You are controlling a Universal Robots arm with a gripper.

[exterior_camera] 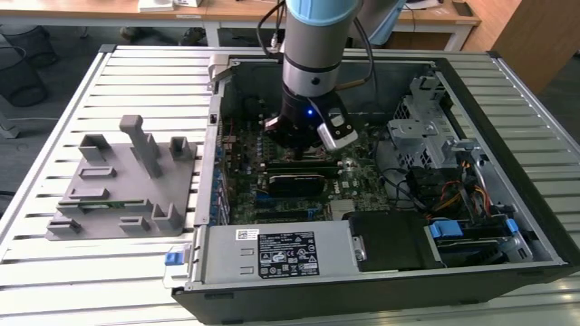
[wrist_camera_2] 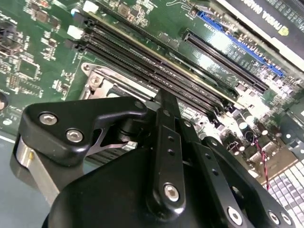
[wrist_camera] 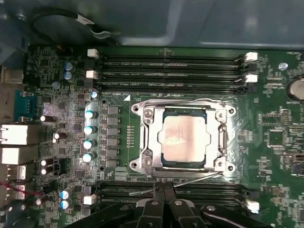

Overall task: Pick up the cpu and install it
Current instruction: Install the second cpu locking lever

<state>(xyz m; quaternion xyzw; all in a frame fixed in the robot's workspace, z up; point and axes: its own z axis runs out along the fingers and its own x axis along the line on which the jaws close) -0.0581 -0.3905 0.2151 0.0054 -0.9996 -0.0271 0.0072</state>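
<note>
In the first wrist view the cpu (wrist_camera: pixel 184 140), a small square chip with a silvery-grey top, lies flat inside the metal socket frame (wrist_camera: pixel 145 137) on the green motherboard (wrist_camera: pixel 275 137). My gripper (wrist_camera: pixel 164 189) hovers just beside the socket, over the memory slots (wrist_camera: pixel 199 192). Its black fingers are shut together with nothing between them. In the exterior view the gripper (exterior_camera: pixel 302 153) hangs low inside the open computer case (exterior_camera: pixel 381 285), above the motherboard. The second wrist view shows the gripper's black linkage (wrist_camera_2: pixel 166 156) close above the socket frame (wrist_camera_2: pixel 97 78) and the slots.
A grey plastic fixture (exterior_camera: pixel 122 183) with a green memory stick (exterior_camera: pixel 102 202) stands on the slatted table at the exterior view's left. Inside the case are a black card (exterior_camera: pixel 295 182), a drive cage (exterior_camera: pixel 422 129), cables (exterior_camera: pixel 453 197) and a power supply (exterior_camera: pixel 276 252).
</note>
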